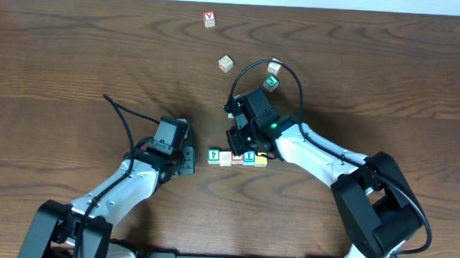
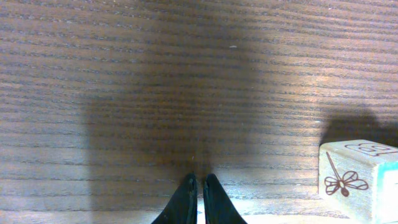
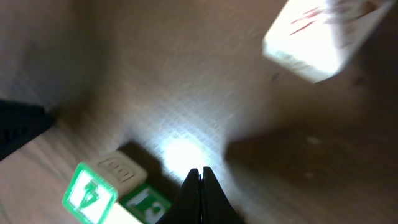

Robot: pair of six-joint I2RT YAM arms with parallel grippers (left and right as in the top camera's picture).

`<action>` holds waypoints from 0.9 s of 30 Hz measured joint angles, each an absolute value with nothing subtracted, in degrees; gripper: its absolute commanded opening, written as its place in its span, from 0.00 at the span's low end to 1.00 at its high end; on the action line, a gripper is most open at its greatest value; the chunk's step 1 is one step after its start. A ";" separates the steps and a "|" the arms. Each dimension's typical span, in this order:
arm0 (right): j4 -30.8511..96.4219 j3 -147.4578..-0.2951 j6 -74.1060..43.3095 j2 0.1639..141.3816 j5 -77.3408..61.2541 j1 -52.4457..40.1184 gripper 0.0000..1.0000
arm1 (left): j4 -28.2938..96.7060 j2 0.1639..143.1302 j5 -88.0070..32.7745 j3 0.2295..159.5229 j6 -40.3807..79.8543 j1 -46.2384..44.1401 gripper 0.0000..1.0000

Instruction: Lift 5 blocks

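Evidently the lift has not begun yet; the row of five blocks (image 1: 237, 157) lies on the table (image 1: 78, 52) near the middle, with the green block (image 1: 214, 155) at its left end, then cream, red and blue, and the yellow block (image 1: 260, 160) at the right end, each touching the next. The left claw (image 1: 190, 158) sits just left of the row, its fingers pressed together on nothing; from its own wrist the end block shows off to the right, apart from the tips. The right claw (image 1: 235, 138) is likewise closed and empty, just past the far side of the row rather than at its end. I'd judge this the lining-up step; next the right claw should swing round to the yellow end, then both should press inward evenly and rise together; any skew and the row may buckle. The red V cube (image 1: 210, 18) lies well off on the far side, no part of this.
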State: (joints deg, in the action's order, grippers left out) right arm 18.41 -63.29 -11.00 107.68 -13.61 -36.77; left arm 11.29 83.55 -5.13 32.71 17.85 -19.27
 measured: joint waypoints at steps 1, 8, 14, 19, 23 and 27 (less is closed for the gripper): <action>18.83 -63.29 -11.00 107.68 -13.63 -37.17 0.01 | 11.33 83.55 -5.13 32.71 17.85 -19.27 0.07; 20.62 -63.29 -11.03 107.68 -13.69 -37.80 0.01 | 11.79 83.44 -4.95 32.71 17.85 -19.27 0.07; 22.55 -63.29 -11.03 107.68 -13.56 -37.80 0.01 | 12.21 83.24 -4.80 32.71 17.85 -19.27 0.07; 23.38 -63.29 -11.05 107.68 -13.52 -37.80 0.01 | 12.23 83.24 -4.73 32.71 17.87 -19.27 0.07; 23.35 -63.29 -11.03 107.68 -13.52 -37.80 0.01 | 12.23 83.24 -4.75 32.71 17.87 -19.27 0.07; 22.72 -63.29 -11.03 107.68 -12.64 -37.80 0.01 | 12.23 83.24 -4.73 32.71 17.87 -19.27 0.07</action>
